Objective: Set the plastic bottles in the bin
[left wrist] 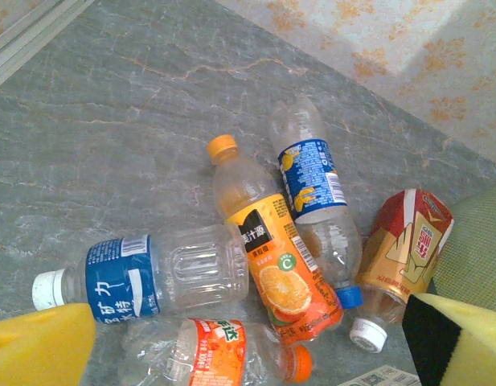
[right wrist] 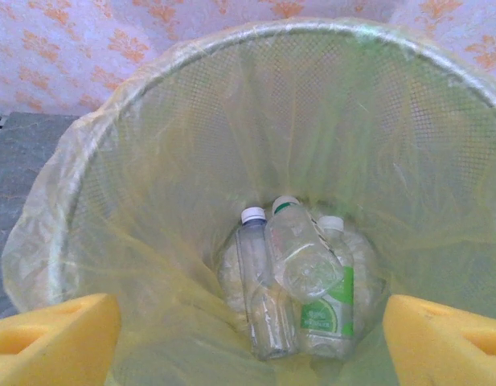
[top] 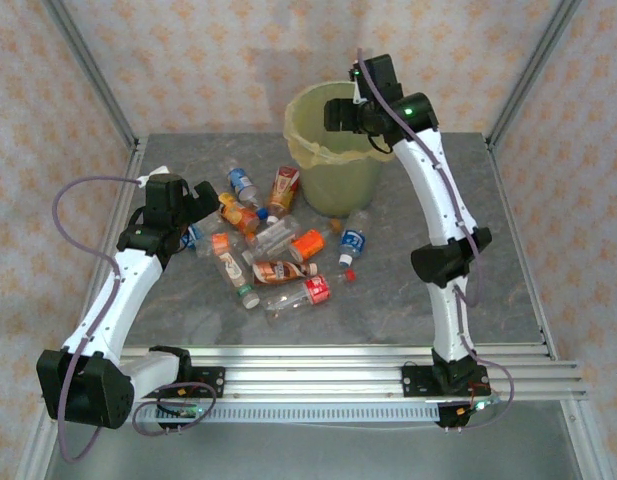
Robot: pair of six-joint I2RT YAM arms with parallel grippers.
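Observation:
Several plastic bottles [top: 278, 250] lie in a heap on the grey table, left of and in front of the bin [top: 338, 178]. My left gripper [top: 195, 205] hangs open over the heap's left edge. In the left wrist view, my left gripper [left wrist: 248, 354] spans an orange-juice bottle [left wrist: 280, 265], a blue-labelled bottle [left wrist: 151, 277] and a crushed orange-labelled one [left wrist: 215, 350], gripping none. My right gripper [top: 340, 112] is above the bin's mouth. In the right wrist view, my right gripper [right wrist: 252, 342] is open and empty over the bag-lined bin [right wrist: 191, 129], where three bottles [right wrist: 296, 281] lie at the bottom.
A red-capped bottle lies on the table [top: 488, 290] near a blue-labelled bottle [top: 354, 238]. A red-and-gold bottle [left wrist: 404, 245] leans close to the bin's side [left wrist: 473, 249]. Metal rails [top: 338, 365] run along the near edge, with frame posts at the corners.

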